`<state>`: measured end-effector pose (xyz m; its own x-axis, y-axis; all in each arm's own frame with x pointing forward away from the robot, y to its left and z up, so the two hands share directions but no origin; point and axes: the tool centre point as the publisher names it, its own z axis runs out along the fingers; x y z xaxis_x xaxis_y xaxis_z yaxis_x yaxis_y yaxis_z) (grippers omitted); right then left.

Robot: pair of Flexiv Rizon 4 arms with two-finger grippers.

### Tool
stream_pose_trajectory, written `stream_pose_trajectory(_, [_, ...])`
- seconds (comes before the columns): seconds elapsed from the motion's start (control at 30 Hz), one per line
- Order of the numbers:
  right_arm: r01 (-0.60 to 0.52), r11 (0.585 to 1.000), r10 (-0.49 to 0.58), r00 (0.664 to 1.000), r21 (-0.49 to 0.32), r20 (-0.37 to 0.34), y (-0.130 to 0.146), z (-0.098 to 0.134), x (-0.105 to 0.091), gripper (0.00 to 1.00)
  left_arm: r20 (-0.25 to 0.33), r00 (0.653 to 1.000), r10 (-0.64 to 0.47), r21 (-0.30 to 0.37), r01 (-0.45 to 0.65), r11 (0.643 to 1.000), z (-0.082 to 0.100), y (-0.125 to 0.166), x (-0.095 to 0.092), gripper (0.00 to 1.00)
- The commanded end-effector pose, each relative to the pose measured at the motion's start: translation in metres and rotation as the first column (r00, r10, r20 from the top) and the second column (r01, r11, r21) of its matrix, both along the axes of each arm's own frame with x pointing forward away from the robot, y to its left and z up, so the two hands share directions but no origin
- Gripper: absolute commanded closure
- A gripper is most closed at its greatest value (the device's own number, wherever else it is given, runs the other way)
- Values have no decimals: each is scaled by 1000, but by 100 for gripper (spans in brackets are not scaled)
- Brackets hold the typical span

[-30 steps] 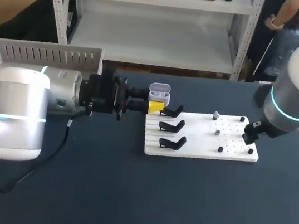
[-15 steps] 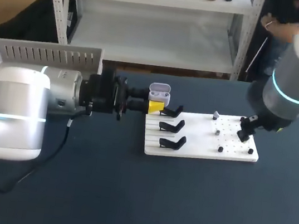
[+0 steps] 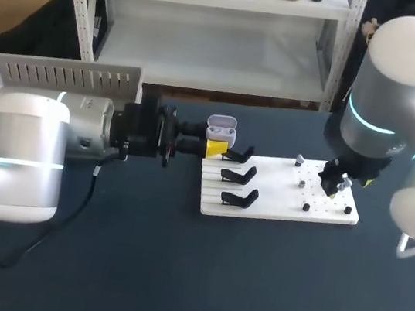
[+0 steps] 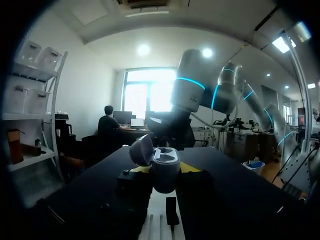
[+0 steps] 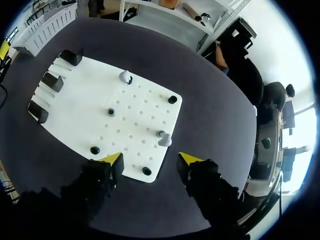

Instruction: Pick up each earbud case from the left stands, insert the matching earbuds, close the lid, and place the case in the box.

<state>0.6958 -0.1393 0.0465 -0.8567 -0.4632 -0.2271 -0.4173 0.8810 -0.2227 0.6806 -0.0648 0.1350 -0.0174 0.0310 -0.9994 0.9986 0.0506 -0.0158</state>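
Note:
My left gripper (image 3: 215,149) is shut on a white earbud case (image 3: 220,131) with its lid up, held above the far left corner of the white board (image 3: 271,202). In the left wrist view the case (image 4: 162,167) sits between the dark fingers (image 4: 135,182). Two white earbuds (image 3: 300,161) (image 3: 302,183) stand on the board's right half. My right gripper (image 5: 150,160) hangs open over the board's edge, with one earbud (image 5: 164,140) just ahead of it and the other earbud (image 5: 125,76) farther off. Nothing is between its fingers.
Three black stands (image 3: 239,176) line the board's left side, all bare, also seen as stands (image 5: 52,81) in the right wrist view. Small black pegs (image 5: 172,99) dot the board. A white slatted box (image 3: 63,75) stands at the table's far left.
My right arm has swung left and inward over the board's right half, and its fingers have come closer together. The left arm and the case have not moved.

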Motion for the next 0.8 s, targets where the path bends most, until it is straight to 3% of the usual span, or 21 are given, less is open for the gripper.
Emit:
stream_pose_trajectory(0.03, [-4, 1000, 4, 1000, -4, -19, 0, -5, 5, 43, 1, 1000, 1, -2, -1, 1000, -1, 0, 1, 100])
stream_pose_trajectory(0.07, [-7, 1000, 7, 1000, -6, -16, -1, -5, 5, 47, 1, 1000, 1, -2, -1, 1000, -1, 0, 1, 100])
stream_pose_trajectory(0.1, [-10, 1000, 10, 1000, -9, -13, -3, -5, 5, 40, 1, 1000, 1, -2, -1, 1000, -1, 0, 1, 100])
stream_pose_trajectory(0.23, [-14, 1000, 14, 1000, -23, -16, -8, -7, 6, 38, 1, 1000, 1, -2, -1, 1000, -1, 0, 1, 100])
stream_pose_trajectory(0.8, [-24, 999, 23, 999, -48, -28, -14, -20, 20, 52, 1, 1000, 1, -2, -1, 1000, -1, 0, 1, 100])
